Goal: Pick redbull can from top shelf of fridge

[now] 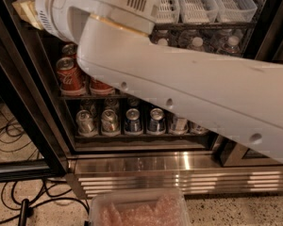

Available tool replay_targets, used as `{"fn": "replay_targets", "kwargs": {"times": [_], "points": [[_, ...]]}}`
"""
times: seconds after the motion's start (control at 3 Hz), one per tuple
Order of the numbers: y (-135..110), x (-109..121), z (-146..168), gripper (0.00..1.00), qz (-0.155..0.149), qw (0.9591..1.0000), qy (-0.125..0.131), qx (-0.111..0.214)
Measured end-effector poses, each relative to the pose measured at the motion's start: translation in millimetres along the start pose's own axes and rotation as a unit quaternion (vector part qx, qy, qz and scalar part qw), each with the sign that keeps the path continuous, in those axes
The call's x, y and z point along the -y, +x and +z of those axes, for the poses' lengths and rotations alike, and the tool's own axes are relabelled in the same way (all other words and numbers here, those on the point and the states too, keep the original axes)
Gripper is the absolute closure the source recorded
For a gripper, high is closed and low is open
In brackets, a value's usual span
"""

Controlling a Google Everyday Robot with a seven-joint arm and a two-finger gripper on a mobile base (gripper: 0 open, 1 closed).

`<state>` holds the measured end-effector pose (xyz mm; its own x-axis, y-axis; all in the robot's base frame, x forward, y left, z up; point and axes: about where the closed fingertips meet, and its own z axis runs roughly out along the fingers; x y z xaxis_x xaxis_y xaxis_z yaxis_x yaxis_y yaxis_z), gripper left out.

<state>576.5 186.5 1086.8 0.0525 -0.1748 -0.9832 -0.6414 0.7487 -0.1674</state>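
Note:
My white arm [179, 79] crosses the whole view from lower right to upper left, in front of the open fridge [33, 102]. Its wrist end, with a tan part [26, 11], reaches the top left corner at the level of the top shelf [203, 26]. The gripper lies beyond that end, hidden by the arm and the picture's edge. The top shelf's white slotted trays [198, 1] show at upper right. The redbull can is hidden or out of view.
Red cola cans [68, 74] stand on the middle rack at left, water bottles [231, 44] at right. Silver-topped cans [132, 120] line the bottom rack. Below are the ribbed steel base [179, 173], a clear plastic bin [139, 211] and floor cables [19, 206].

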Motion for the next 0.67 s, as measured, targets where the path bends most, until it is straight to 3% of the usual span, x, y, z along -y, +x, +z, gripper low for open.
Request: {"fn": "replay_targets", "kwargs": {"times": [0.67], "points": [[11.9,-19.4,12.6,0.34,0.011,0.9992,0.034,-0.016]]}}
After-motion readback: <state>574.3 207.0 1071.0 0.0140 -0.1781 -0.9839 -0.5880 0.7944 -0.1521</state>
